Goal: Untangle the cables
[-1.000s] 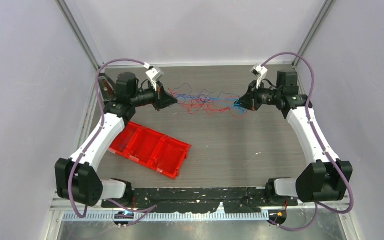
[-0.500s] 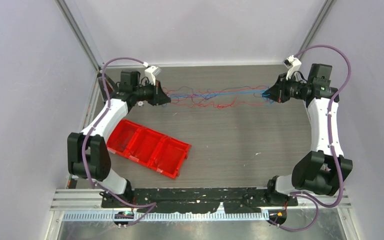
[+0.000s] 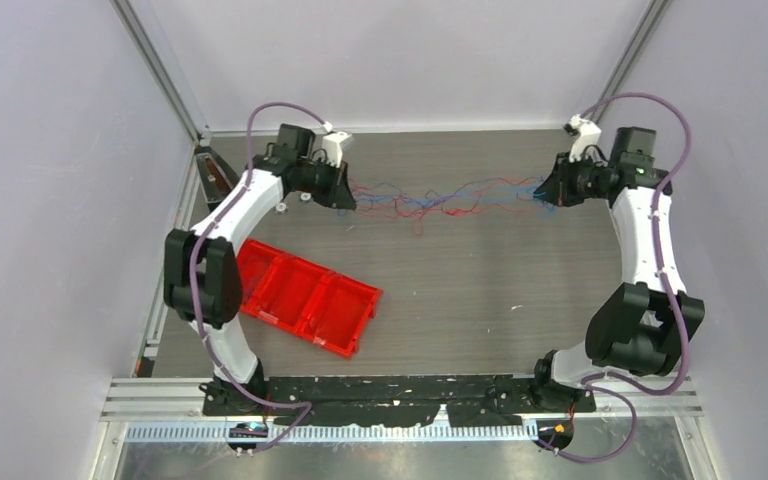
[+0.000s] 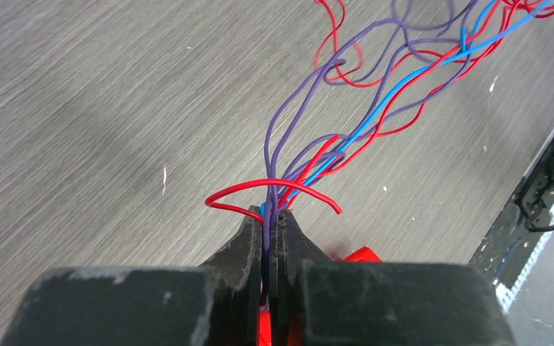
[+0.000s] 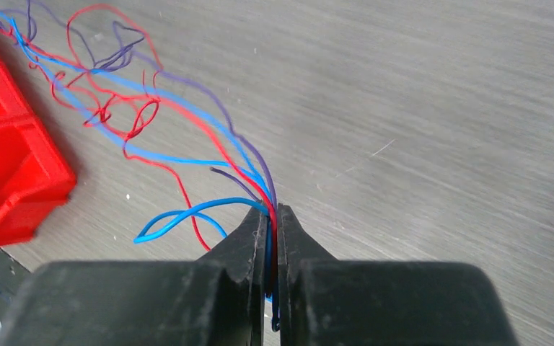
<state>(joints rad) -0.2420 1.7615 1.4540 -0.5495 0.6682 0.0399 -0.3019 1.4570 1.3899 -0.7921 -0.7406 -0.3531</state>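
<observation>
The cables (image 3: 447, 199) are thin red, blue and purple strands strung in a loose, sagging tangle across the far part of the table between my two grippers. My left gripper (image 3: 350, 199) is shut on their left end; in the left wrist view the cables (image 4: 346, 137) run from the left gripper (image 4: 268, 211) up to the right, with a red loop at the tips. My right gripper (image 3: 543, 192) is shut on their right end; in the right wrist view the cables (image 5: 180, 119) fan out from the right gripper (image 5: 274, 209) to the upper left.
A red compartment tray (image 3: 300, 297) lies slanted on the table (image 3: 480, 290) near the left arm; its corner shows in the right wrist view (image 5: 11, 180). Metal frame posts stand at the back corners.
The right gripper moved outward and stretched the bundle. In the last half second the left gripper moved right and down, and the cables sag more loosely.
</observation>
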